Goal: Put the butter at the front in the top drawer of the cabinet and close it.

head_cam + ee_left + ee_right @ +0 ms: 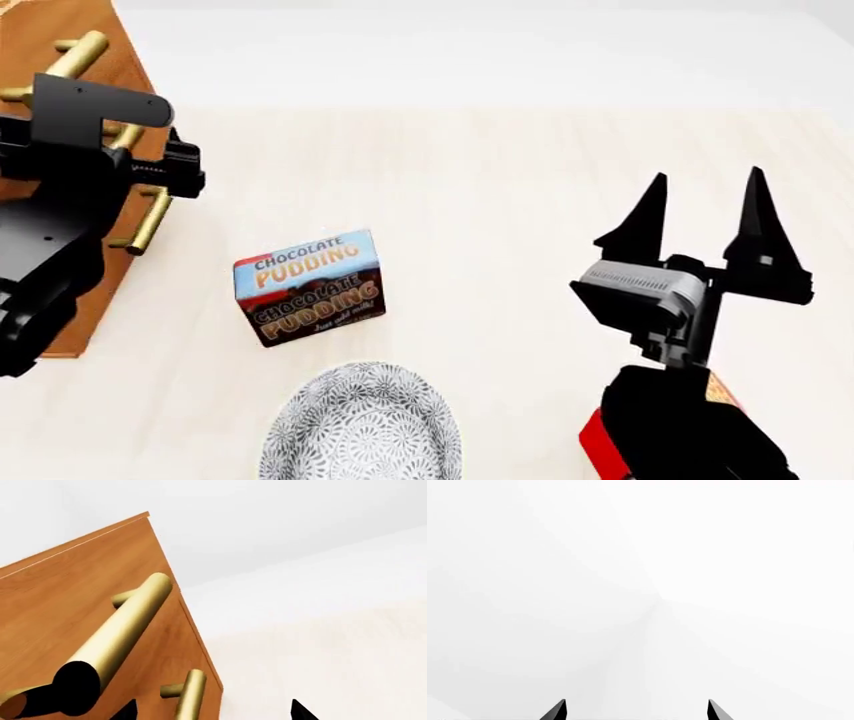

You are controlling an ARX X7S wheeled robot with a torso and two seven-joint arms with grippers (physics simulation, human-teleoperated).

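Observation:
The light-brown cabinet (34, 30) stands at the far left, with three brass bar handles (127, 625) (190, 695) on its front. All three drawers look shut, and I cannot tell which one is the top drawer. My left gripper (213, 711) is open close to that front, one handle between its fingertips and untouched. In the head view my left arm (80, 150) hides its fingers. My right gripper (707, 175) is open and empty, pointing up over the table. A red-and-orange butter carton (597, 445) lies mostly hidden under my right arm.
A brown-and-blue chocolate pudding box (310, 285) lies in the middle of the pale table (467, 180). A grey patterned bowl (360, 425) sits at the near edge below it. The right wrist view shows only white background.

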